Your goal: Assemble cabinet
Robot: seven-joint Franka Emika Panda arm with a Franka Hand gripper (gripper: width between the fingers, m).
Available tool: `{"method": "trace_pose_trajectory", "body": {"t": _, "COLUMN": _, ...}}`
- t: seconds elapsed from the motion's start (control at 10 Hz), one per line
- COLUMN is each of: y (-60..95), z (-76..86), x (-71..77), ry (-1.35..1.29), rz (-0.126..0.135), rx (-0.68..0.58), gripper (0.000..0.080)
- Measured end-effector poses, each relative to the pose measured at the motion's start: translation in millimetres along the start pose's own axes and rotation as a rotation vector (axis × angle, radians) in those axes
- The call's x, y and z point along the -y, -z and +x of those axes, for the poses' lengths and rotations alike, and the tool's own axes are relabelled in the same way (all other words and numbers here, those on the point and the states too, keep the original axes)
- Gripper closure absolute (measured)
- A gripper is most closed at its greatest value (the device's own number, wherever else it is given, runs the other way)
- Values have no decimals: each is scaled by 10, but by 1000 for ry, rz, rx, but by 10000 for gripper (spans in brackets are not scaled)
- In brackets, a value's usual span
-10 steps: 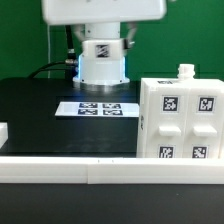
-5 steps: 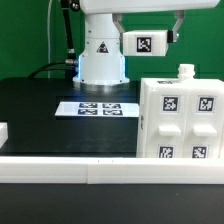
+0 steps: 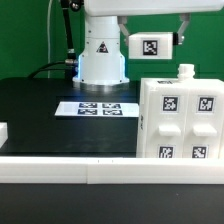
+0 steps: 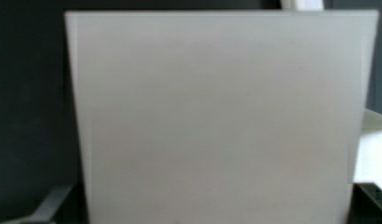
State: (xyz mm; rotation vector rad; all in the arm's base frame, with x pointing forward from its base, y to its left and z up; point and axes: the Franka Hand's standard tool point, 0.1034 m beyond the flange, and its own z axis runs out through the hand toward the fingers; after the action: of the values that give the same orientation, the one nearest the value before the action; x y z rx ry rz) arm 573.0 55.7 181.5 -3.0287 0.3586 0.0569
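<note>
Panel [image 3: 150,46] hangs in the frame's upper right, above the box [image 3: 180,120] at lower right. It is gripped by two opposite sides, and you can take the jaws as closed on it, since nothing else supports it. You hold it high, I judge, to clear the knob [image 3: 185,70] on the box's top before lowering.

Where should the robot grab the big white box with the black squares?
Probably from above. The cabinet box stands upright, broad across its tagged front, with the border bar low in front, so the jaws would best straddle its top edge, clear of the small knob, if it fits.
</note>
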Motion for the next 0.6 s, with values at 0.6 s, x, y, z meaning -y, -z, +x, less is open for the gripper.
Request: {"method": "trace_pose_trajectory", "body": {"t": 0.6, "y": -139, "z": 199, "x": 223, "ry": 33, "rz": -1, "rx": -2, "gripper": 238}}
